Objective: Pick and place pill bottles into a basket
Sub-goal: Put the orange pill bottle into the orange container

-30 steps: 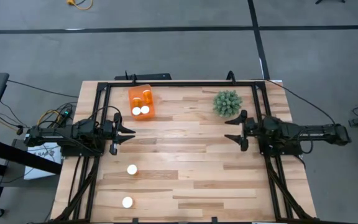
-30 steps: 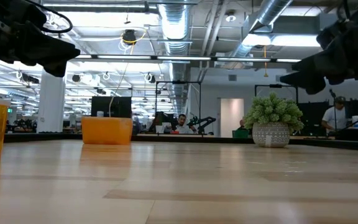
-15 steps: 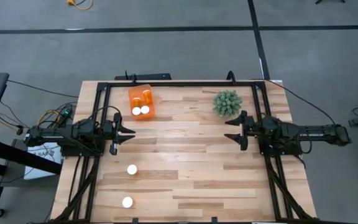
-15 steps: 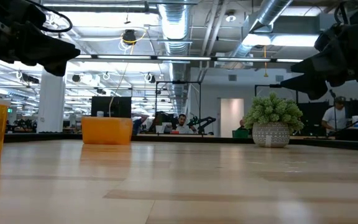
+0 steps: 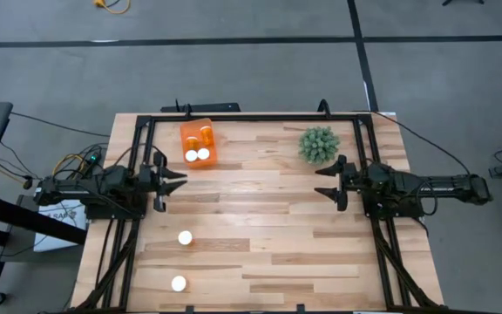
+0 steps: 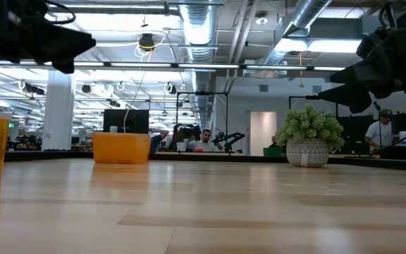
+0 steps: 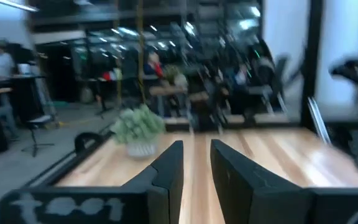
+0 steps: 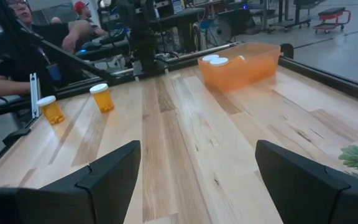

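The orange basket [image 5: 198,144] stands at the table's far left with pill bottles in it; two white caps [image 5: 197,155] show at its near end. Two more pill bottles stand upright on the wood at the near left [image 5: 185,237] [image 5: 179,283]. My left gripper [image 5: 179,181] hovers at the left edge, just near of the basket. It points toward the table's right, its fingers [image 7: 169,168] a narrow gap apart with nothing between them. My right gripper [image 5: 319,182] hovers at the right edge facing it, wide open and empty.
A green spiky plant [image 5: 319,144] in a pale pot stands at the far right, close to my right gripper. A black frame [image 5: 251,116] runs round the table's far and side edges. Bare wood lies between the two grippers. People sit in the room beyond.
My left gripper has tipped its fingers upward a little and rolled slightly, rising a little way. My right gripper has stayed in place. The bottles and the basket have not moved.
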Controlling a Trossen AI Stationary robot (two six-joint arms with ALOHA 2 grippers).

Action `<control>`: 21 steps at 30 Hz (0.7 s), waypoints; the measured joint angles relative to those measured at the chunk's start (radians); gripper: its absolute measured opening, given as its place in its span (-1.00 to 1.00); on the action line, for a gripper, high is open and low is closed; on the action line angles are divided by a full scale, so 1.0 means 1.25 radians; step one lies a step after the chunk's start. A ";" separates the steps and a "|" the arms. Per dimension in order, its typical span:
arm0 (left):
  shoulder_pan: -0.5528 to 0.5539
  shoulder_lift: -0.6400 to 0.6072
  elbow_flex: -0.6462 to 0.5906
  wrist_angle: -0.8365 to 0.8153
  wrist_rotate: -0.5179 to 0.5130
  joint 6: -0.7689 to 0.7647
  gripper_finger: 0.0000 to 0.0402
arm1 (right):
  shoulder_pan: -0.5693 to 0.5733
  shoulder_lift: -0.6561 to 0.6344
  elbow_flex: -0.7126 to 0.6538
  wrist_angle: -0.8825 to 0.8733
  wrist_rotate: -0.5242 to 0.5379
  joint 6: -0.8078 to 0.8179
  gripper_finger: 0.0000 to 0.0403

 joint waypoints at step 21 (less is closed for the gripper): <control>0.000 0.000 0.001 0.189 0.154 -0.156 -0.65 | 0.000 0.000 0.000 0.000 -0.001 0.000 0.54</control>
